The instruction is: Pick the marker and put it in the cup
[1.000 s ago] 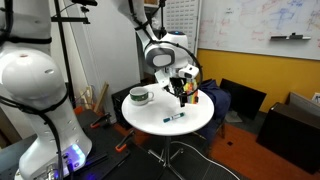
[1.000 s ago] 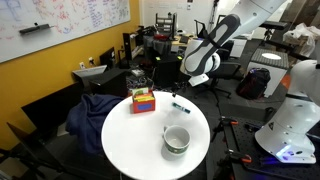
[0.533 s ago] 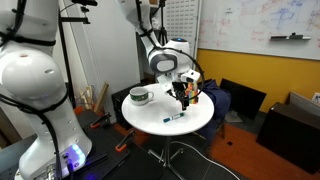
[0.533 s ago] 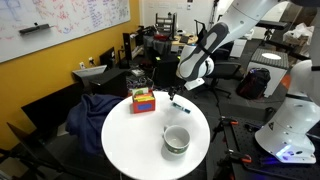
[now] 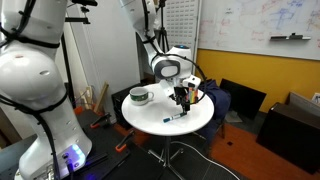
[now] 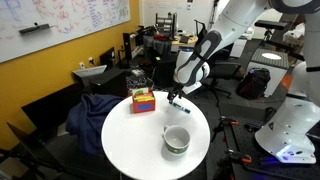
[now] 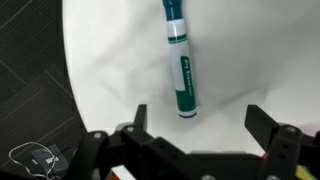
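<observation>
Wrist view: marker [image 7: 181, 65] lies flat on the white table [image 7: 260, 50], running from top centre of the frame down to mid-frame, with its teal body toward the bottom and a white band near the top. Gripper [image 7: 200, 125] enters at the bottom edge with its jaws spread wide and nothing between them. The marker's lower end sits just above the gap, nearer the finger on the frame's left. Dark floor fills the left strip of the frame.

In an exterior view, the gripper [image 5: 182, 99] hangs over the table [image 5: 150, 116] at mid-frame. The marker [image 5: 175, 117] is below it in the frame, and the two are not touching. The cup [image 5: 140, 96] stands left of centre, well apart from the marker. A striped holder [image 5: 196, 95] is just right of the gripper.

In an exterior view, the cup [image 6: 177, 139] is low centre on the table [image 6: 130, 135]. The marker [image 6: 181, 106] lies above it in the frame, outside the cup. The gripper [image 6: 174, 97] is just above the marker's left end, and the holder [image 6: 144, 101] is to the left.
</observation>
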